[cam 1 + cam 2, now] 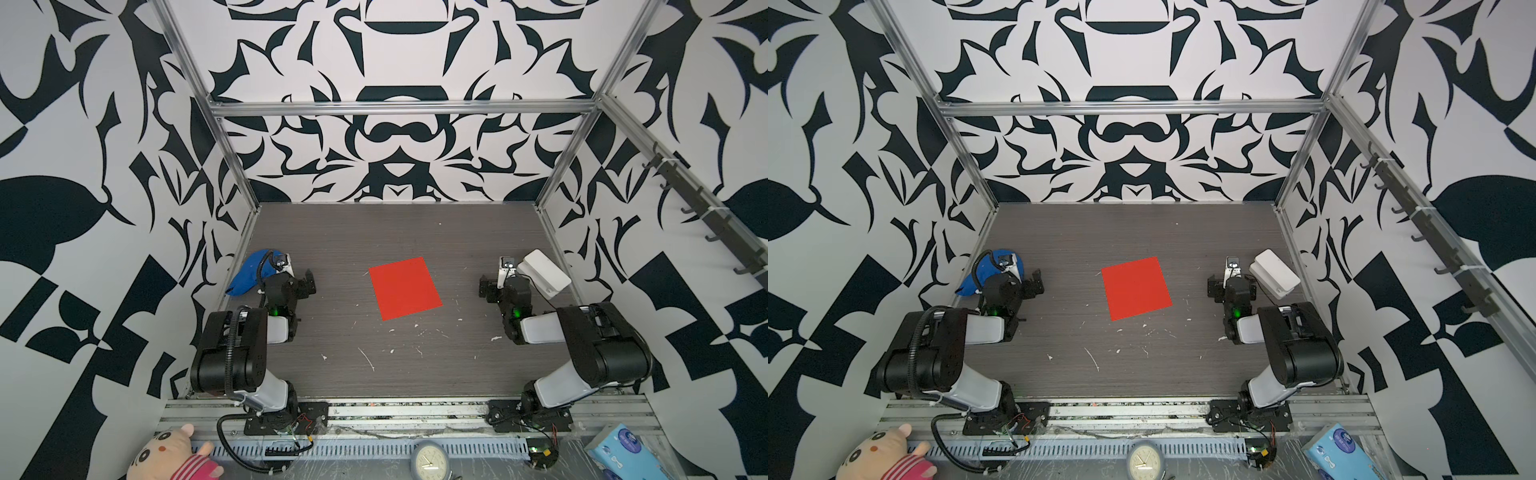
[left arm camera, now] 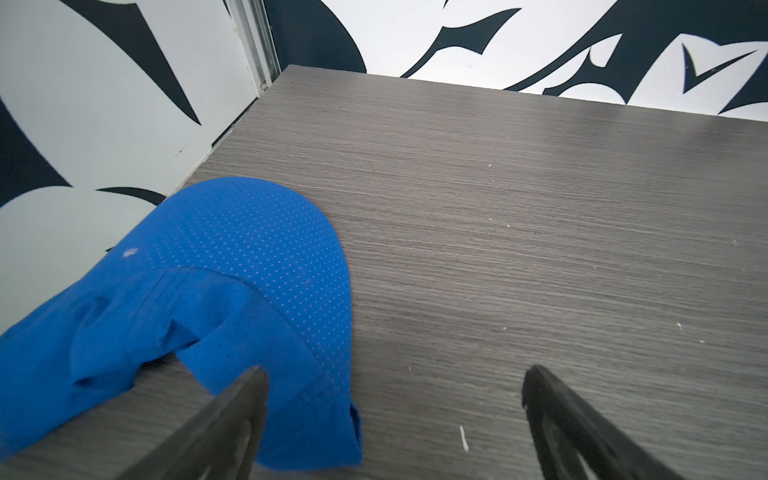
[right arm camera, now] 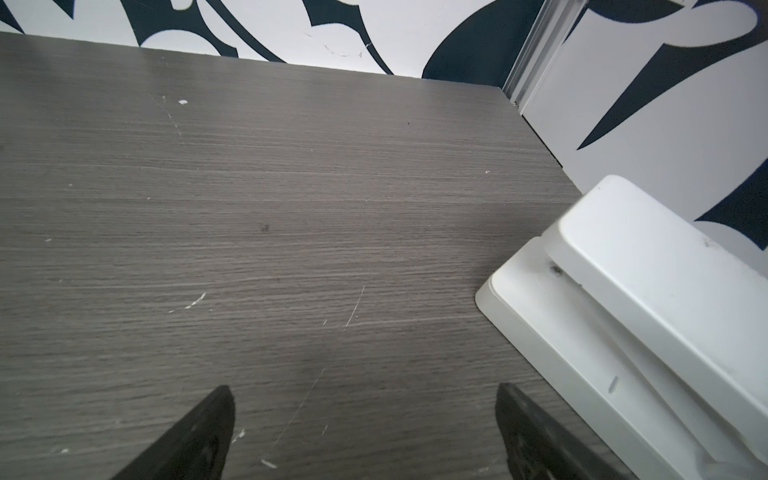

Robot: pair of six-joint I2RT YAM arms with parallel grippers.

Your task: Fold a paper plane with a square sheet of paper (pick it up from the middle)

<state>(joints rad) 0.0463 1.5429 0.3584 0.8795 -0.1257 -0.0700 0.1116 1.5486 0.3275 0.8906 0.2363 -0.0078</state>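
The task looks not begun: the square sheet of paper (image 1: 405,288) lies flat, without any crease, in the middle of the table (image 1: 353,232). The left gripper (image 2: 392,374) and the right gripper (image 3: 363,390) stand spread wide and empty, each well apart from it. All folds are left to do.

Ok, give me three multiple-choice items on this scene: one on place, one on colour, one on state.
1. Where does the square sheet of paper lie? A) in the middle of the table B) against the back wall C) in a gripper
2. The cloth lump is: A) green B) blue C) yellow
3. The sheet is: A) flat, unfolded B) a folded dart C) crumpled
Key: 1A, both top views show it lying centrally; 2B, plain in the left wrist view; 3A, no crease shows.
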